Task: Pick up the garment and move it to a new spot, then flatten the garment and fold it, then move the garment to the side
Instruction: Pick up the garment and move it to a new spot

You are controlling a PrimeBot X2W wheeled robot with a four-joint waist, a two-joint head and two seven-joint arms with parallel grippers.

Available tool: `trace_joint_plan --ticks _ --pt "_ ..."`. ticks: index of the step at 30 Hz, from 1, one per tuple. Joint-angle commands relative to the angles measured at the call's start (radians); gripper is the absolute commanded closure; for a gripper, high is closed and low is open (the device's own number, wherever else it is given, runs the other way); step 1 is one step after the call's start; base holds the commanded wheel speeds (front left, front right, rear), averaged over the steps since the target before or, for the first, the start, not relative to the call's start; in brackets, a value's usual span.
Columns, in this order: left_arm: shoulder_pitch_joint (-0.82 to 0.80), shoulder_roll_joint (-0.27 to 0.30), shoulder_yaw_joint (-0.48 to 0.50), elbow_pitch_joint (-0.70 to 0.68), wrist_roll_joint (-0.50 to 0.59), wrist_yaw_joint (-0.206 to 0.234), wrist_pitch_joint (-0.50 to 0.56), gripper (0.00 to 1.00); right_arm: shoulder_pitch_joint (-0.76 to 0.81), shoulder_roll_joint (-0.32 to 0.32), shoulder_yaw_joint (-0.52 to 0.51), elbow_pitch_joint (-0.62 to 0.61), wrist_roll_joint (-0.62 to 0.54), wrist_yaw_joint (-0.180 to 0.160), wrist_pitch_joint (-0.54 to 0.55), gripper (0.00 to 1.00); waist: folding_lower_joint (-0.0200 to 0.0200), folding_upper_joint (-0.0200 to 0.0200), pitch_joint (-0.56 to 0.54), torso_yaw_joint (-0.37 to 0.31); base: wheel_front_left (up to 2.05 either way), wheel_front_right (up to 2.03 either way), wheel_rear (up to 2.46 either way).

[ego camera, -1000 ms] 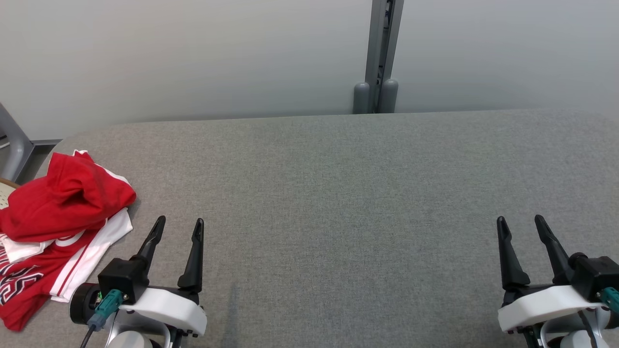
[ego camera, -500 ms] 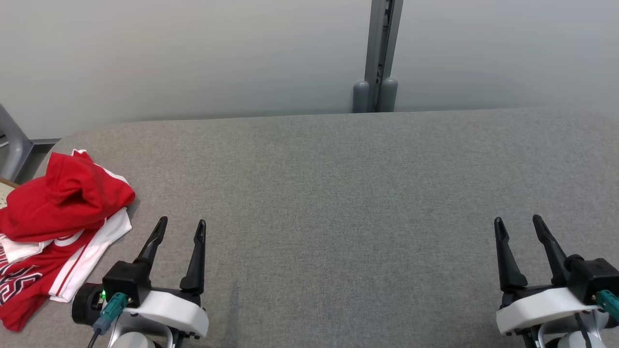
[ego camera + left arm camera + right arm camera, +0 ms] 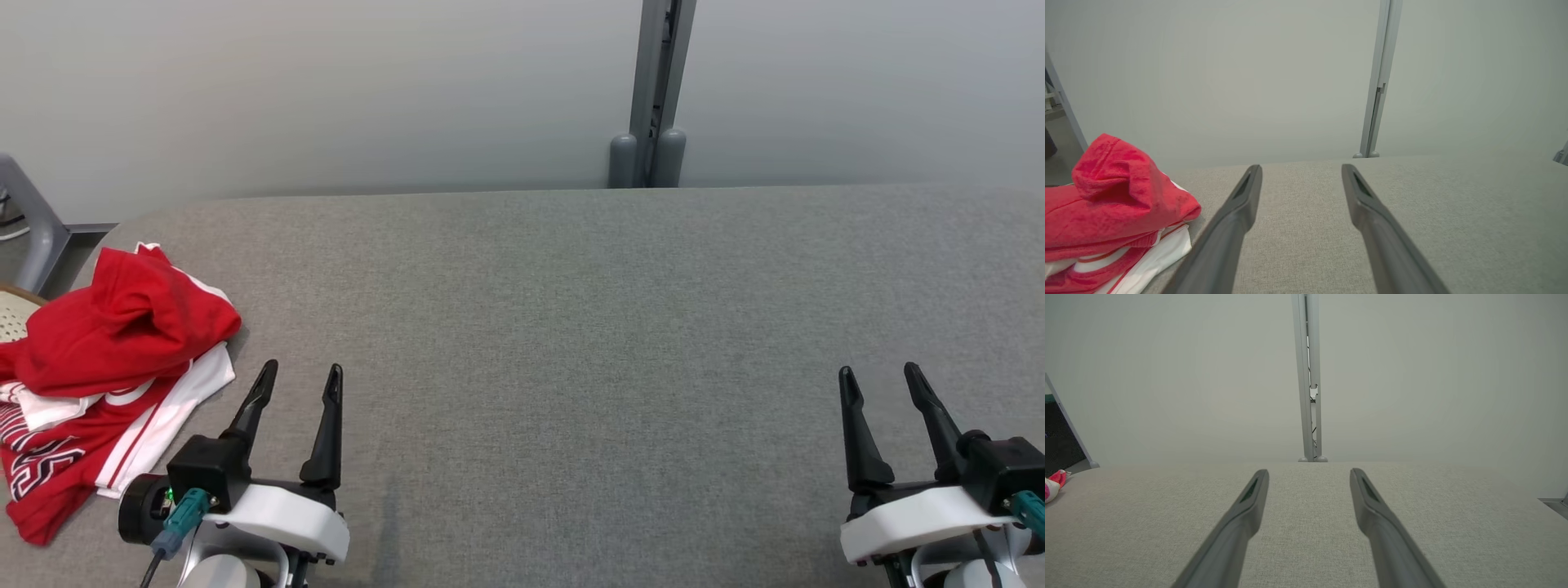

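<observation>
Garment [image 3: 114, 359] placement in the head view?

— It is seen crumpled on the counter [image 3: 571, 327], just left of the left gripper [image 3: 301, 369] and untouched. The right gripper [image 3: 878, 371] is well apart. Both are spread wide and empty.

— And the wrist views?

— In the left one the heap is seen beside the left finger; in the right one, a sliver far left. Pickup is judged not yet begun: a leftward reach and a pinch on a raised fold are called for.

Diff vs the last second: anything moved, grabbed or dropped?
The head view panned slightly left, so the table and garment sit a bit further right in it; neither moved itself. Nothing was grabbed or released. The garment stays crumpled at the table's left end, and the left end effector and right end effector stay open and empty.
</observation>
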Motion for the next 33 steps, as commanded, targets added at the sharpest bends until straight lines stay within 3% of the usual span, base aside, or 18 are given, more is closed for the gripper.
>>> trace_joint_plan --ticks 1,8,24,33 --pt "-0.016 0.003 0.007 0.002 -0.003 0.002 -0.001 0.00 0.006 -0.004 0.000 -0.006 0.002 0.002 -0.005 0.00 0.0000 0.0000 -0.001 0.009 0.00 0.00 0.00" --pt "-0.026 0.001 0.027 0.009 -0.006 0.002 -0.001 0.00 -0.003 -0.007 0.013 -0.029 -0.011 0.002 -0.005 0.00 0.0000 0.0000 0.006 0.083 0.00 0.00 0.00" --pt "-0.004 -0.006 0.071 0.019 -0.009 0.005 -0.001 0.00 -0.005 -0.004 0.050 -0.037 -0.052 0.001 -0.005 0.00 0.0000 0.0000 0.003 0.340 0.00 0.00 0.00" --pt "0.006 -0.011 0.090 0.019 -0.010 0.004 -0.001 0.00 -0.019 -0.002 0.060 -0.026 -0.061 0.001 -0.005 0.00 0.0000 0.0000 0.005 0.415 0.00 0.00 0.00"
